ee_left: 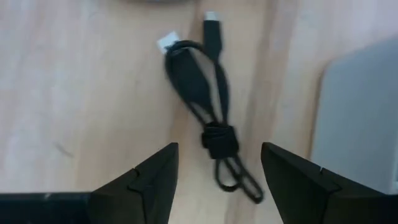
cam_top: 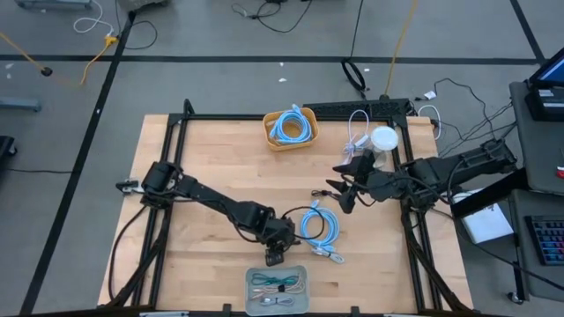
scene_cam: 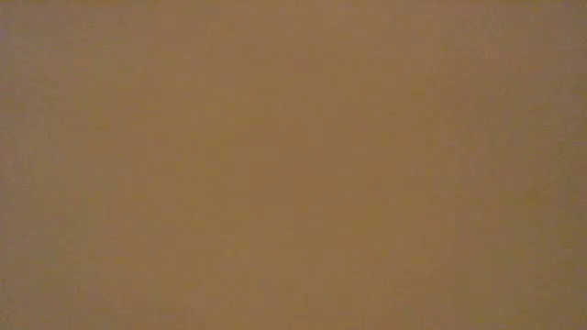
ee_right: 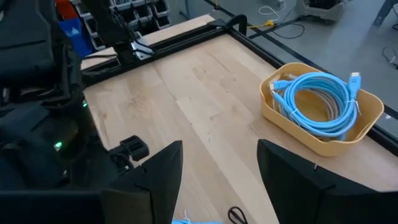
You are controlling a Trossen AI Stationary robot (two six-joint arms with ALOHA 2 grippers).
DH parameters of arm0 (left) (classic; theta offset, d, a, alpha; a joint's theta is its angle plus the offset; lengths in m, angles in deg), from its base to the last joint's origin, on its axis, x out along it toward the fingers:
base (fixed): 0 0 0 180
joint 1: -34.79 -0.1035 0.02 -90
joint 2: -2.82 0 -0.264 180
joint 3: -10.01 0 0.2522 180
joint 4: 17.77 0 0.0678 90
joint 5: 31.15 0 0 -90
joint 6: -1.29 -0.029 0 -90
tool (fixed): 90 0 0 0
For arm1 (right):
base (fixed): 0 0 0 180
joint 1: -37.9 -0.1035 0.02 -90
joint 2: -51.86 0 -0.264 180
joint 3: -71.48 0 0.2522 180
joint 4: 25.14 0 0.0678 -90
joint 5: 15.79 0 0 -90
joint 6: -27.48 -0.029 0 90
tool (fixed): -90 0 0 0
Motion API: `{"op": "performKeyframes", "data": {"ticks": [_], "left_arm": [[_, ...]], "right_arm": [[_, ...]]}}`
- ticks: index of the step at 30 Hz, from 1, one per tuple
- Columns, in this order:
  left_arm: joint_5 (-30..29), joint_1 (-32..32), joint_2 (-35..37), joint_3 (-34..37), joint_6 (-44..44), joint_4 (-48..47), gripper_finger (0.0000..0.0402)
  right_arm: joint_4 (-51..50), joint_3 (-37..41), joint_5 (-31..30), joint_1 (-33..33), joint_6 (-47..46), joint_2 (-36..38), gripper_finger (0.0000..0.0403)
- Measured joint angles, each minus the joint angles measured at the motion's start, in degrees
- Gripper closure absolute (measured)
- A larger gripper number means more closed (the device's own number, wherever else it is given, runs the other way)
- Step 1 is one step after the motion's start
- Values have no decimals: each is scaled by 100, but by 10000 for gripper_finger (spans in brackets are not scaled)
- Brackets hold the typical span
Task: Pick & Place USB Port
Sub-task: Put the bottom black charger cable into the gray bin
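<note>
A short black USB cable [ee_left: 208,112], bundled and tied with a black wrap, lies flat on the wooden table beside the grey tray [ee_left: 360,112]. My left gripper [ee_left: 219,168] is open just above it, one finger on each side of the cable's looped end, touching nothing. In the high view my left gripper [cam_top: 276,256] covers most of the cable, just beyond the grey tray [cam_top: 250,275]. My right gripper [cam_top: 345,197] hangs open over the table's right half, holding nothing.
A coiled blue cable [cam_top: 319,227] lies right of my left gripper. A yellow basket [cam_top: 270,138] at the far edge holds another blue coil [ee_right: 320,102]. The grey tray holds several cables. A white round object [cam_top: 383,138] stands by the right arm. The low view shows nothing.
</note>
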Motion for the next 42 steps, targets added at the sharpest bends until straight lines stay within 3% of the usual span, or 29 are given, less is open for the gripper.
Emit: {"op": "performKeyframes", "data": {"ticks": [21,25,31,36,42], "left_arm": [[-48,-41,-560,-183,109,487,170],[-289,-34,-553,-183,100,119,218],[-287,-97,-535,-177,-48,-93,378],[1,-193,-518,-172,138,-113,383],[-8,-226,168,-112,189,-833,396]], "right_arm": [[-3,-2,-2,0,37,0,204],[-2,-2,-1,0,53,0,204],[112,-2,-2,3,228,0,204],[195,-2,-3,7,352,0,204],[156,-4,-17,9,446,-2,204]]}}
